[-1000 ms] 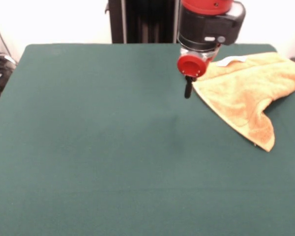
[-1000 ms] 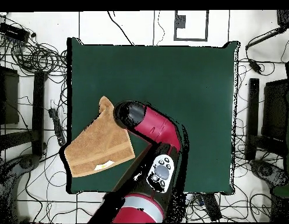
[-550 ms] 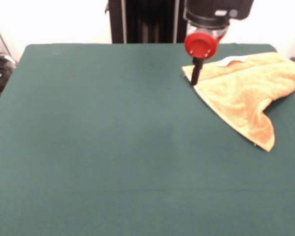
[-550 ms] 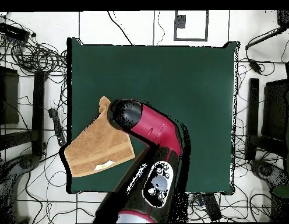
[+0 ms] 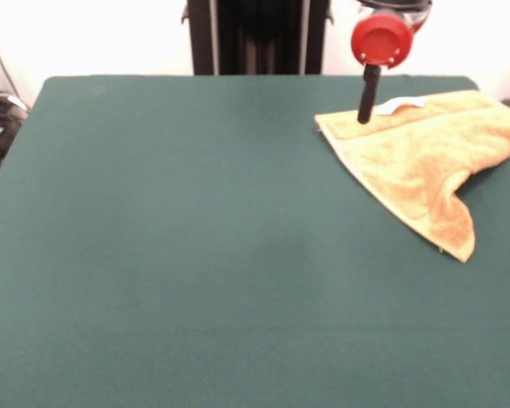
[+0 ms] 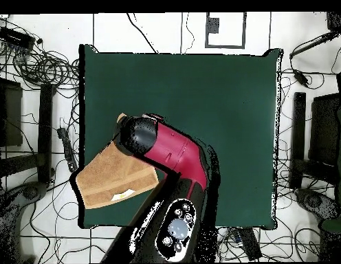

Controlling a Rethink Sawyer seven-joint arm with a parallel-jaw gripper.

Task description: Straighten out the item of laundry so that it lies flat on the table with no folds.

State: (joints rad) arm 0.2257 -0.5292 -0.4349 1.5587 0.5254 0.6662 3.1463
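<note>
Towel location: I see the orange-yellow towel [image 5: 425,157] at the front view's right, far corner of the green bench [image 5: 195,238]. In the overhead view its outer edge hangs past the bench border.
Towel condition: It is folded over on itself into a rough triangle. One pointed flap trails toward the near side. A small white tag [image 5: 401,104] lies at the far edge.
Jaws position: I read the gripper [image 5: 366,112] as a single dark stem below a red disc, hanging high over the towel's near, pointed end, away from the tag.
Jaws state: I cannot tell whether the jaws are parted or closed, but they do not touch the cloth.
Task progress: My judgement is that the flattening is not yet done, since the fold remains.
Risk 1: A pinch here may catch both layers. Cause: the upper layer lies flush on the lower one, so the whole towel would drag and not unfold.
Risk 2: A pull toward the bench border may slide the towel off. Cause: part of it overhangs already.
Risk 3: A grasp on the tag alone may slip. Cause: the tag is small.
</note>
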